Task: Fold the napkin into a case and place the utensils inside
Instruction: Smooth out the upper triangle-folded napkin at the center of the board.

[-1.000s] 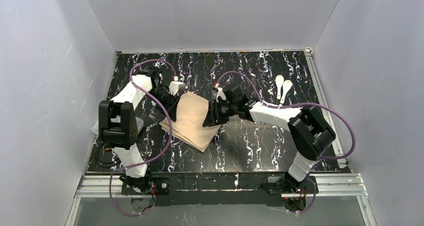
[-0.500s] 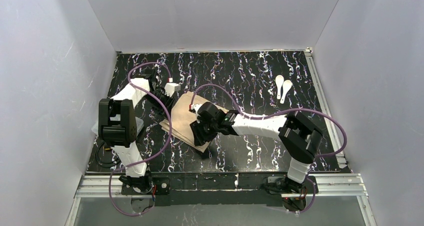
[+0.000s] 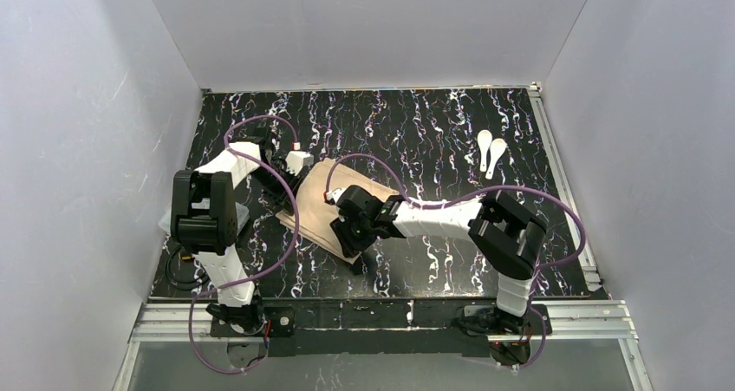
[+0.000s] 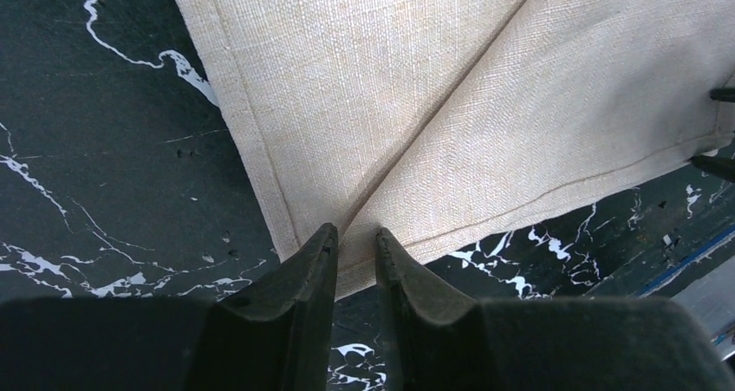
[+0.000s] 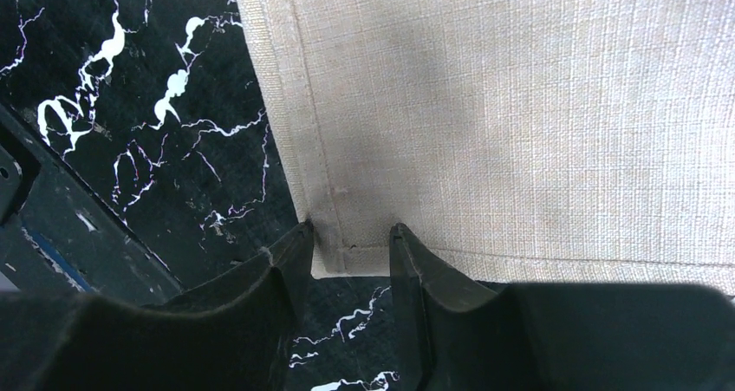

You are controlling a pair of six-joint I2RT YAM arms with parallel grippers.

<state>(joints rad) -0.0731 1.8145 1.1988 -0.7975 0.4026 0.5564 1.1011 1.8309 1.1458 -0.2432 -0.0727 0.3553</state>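
Tan napkin (image 3: 316,209) folded on dark table (image 3: 433,122), left gripper (image 4: 351,235) narrow at one napkin corner, grip impossible to tell, right gripper (image 5: 351,228) open around another corner, two white spoons (image 3: 490,153) well apart from napkin.

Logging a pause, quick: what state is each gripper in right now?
Left gripper: jaws narrow, astride a napkin corner; grip cannot be told.
Right gripper: open, astride another corner.

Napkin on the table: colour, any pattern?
Plain beige-tan woven cloth napkin, no print, only a stitched hem; clearest in the right wrist view.
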